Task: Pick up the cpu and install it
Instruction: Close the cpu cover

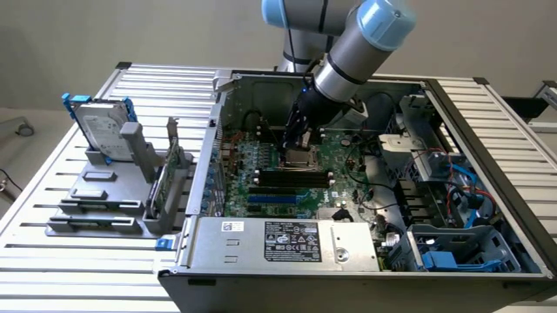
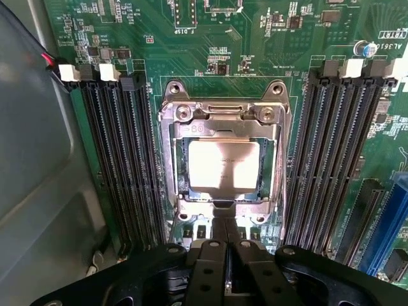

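The cpu point(image 2: 223, 164) is a small flat square with a bright silver-grey metal top that catches a streak of light. It lies flat inside the socket frame point(image 2: 223, 115), whose metal rim runs round all its sides, in the middle of the green motherboard point(image 2: 255, 38). Any printing on its top is too faint to read.

The end effector point(image 2: 223, 224) is drawn together and clamped on nothing. Its tip hangs over the frame's edge just beside the cpu, and I cannot tell whether it touches the frame. In the exterior view the arm point(image 1: 357, 55) and end effector cover much of the socket from above.

At the exterior view's left, a grey rack point(image 1: 96, 218) on the slatted bench point(image 1: 52, 261) holds an upright hard drive point(image 1: 96, 127) with blue brackets. Next comes the open case point(image 1: 348, 290), where dark memory slots point(image 2: 121, 172) flank the socket on both sides. A labelled power supply point(image 1: 291, 241) lies along the case's near edge. At the right end of the case, blue cables point(image 1: 461, 189) and a blue bracket point(image 1: 448, 261) sit among the drive bays.
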Controlling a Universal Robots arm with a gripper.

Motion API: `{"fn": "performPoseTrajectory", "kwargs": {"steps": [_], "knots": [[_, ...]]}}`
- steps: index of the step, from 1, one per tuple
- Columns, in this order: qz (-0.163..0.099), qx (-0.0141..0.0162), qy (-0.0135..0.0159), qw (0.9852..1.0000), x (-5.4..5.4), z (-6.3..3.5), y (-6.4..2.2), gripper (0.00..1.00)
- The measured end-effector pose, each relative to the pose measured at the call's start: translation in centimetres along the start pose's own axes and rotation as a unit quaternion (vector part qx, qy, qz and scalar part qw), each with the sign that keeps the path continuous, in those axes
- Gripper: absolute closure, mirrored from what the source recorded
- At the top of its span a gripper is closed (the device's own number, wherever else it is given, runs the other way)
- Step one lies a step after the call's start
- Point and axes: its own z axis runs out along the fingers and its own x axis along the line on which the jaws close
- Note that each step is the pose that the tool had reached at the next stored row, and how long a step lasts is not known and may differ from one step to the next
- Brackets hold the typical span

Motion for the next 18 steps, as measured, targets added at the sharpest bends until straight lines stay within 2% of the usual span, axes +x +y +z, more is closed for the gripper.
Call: {"fn": "performPoseTrajectory", "kwargs": {"steps": [5,12,16,18], "knots": [[-0.001,-0.0037,0.0022,1.0,0.0,0.29,0.12,0.89],[-0.001,-0.0094,0.0021,1.0,-0.1,0.98,0.31,0.89],[-0.001,-0.0106,0.0022,0.9999,-0.1,1.07,0.32,0.89],[-0.002,-0.011,0.0037,0.9999,0.0,0.97,0.26,0.89]]}}
